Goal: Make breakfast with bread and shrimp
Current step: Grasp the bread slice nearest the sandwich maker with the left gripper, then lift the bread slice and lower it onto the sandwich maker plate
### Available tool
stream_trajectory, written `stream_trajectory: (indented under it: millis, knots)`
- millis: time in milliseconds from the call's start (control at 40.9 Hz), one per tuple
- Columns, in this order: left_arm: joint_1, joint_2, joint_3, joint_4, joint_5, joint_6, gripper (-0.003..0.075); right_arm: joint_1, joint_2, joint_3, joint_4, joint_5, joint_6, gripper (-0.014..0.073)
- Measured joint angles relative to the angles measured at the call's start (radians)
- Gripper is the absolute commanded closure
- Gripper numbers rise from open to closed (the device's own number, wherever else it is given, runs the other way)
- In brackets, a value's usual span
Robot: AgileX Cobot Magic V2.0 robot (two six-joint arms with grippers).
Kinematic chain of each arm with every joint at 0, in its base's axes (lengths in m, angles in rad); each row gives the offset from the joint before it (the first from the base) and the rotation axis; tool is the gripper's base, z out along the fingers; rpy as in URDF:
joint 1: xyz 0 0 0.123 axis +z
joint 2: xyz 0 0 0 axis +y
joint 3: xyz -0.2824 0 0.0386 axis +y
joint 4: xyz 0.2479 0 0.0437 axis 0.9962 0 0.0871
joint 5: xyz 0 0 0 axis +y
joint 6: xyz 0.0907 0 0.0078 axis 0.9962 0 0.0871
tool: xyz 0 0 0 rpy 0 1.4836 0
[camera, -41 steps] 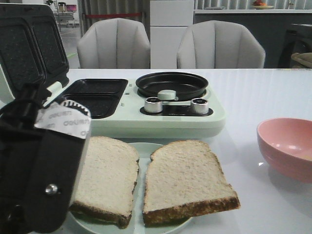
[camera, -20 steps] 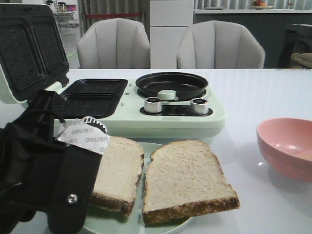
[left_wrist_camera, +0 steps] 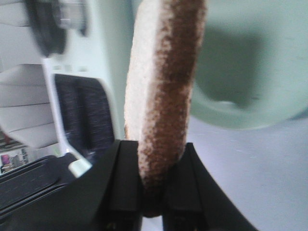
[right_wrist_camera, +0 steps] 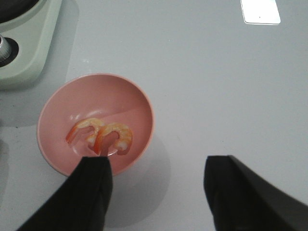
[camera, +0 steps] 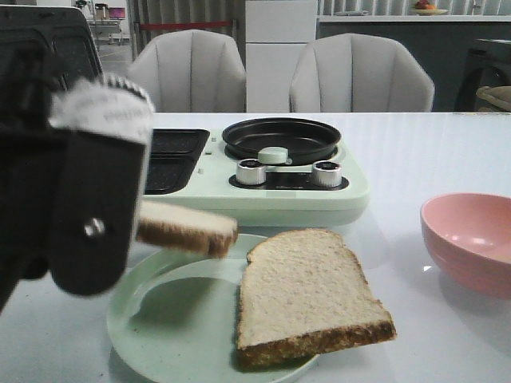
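Observation:
My left gripper (left_wrist_camera: 153, 185) is shut on one slice of bread (left_wrist_camera: 161, 91) by its brown crust. In the front view this slice (camera: 188, 227) hangs level above the left half of the pale green plate (camera: 172, 315), beside my left arm (camera: 76, 183). The second slice (camera: 307, 291) lies on the plate's right half. Two orange-pink shrimp (right_wrist_camera: 103, 136) lie in the pink bowl (right_wrist_camera: 57, 144); the bowl also shows at the right of the front view (camera: 471, 239). My right gripper (right_wrist_camera: 158, 185) is open and empty above the table, just beside the bowl.
A pale green breakfast maker (camera: 271, 187) stands behind the plate, with an open black sandwich tray (camera: 172, 155), its raised lid (camera: 56, 32), a round black pan (camera: 281, 137) and two knobs (camera: 327, 173). Two grey chairs (camera: 359, 76) stand beyond the white table (camera: 431, 152).
My left gripper has lifted the left bread slice off the plate and raised it; the plate's left half is now bare. The other slice has not moved.

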Motion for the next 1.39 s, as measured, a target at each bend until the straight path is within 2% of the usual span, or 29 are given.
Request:
stream_trajectory:
  millis: [245,343,489,636,808,1223,1395]
  knots:
    - [0.036,-0.17,-0.008,0.084,0.045,0.0,0.062,0.0,0.0,0.0,0.0,0.0,0.0,0.0068]
    - [0.107,-0.174,-0.037,0.126,0.033,0.0,0.062,0.0,0.0,0.0,0.0,0.0,0.0,0.0068]
    - [0.243,-0.143,-0.115,0.193,-0.066,0.0,0.062,0.0,0.0,0.0,0.0,0.0,0.0,0.0068]
    - [0.391,-0.062,-0.219,0.214,-0.203,0.0,0.062,0.0,0.0,0.0,0.0,0.0,0.0,0.0068]
    - [0.524,0.071,-0.359,0.224,-0.289,0.0,0.062,0.0,0.0,0.0,0.0,0.0,0.0,0.0068]
    - [0.751,0.403,-0.657,0.243,-0.514,0.044,0.062,0.0,0.0,0.0,0.0,0.0,0.0,0.0068]
    - [0.818,0.527,-0.764,0.248,-0.567,0.045,0.062,0.0,0.0,0.0,0.0,0.0,0.0,0.0068]
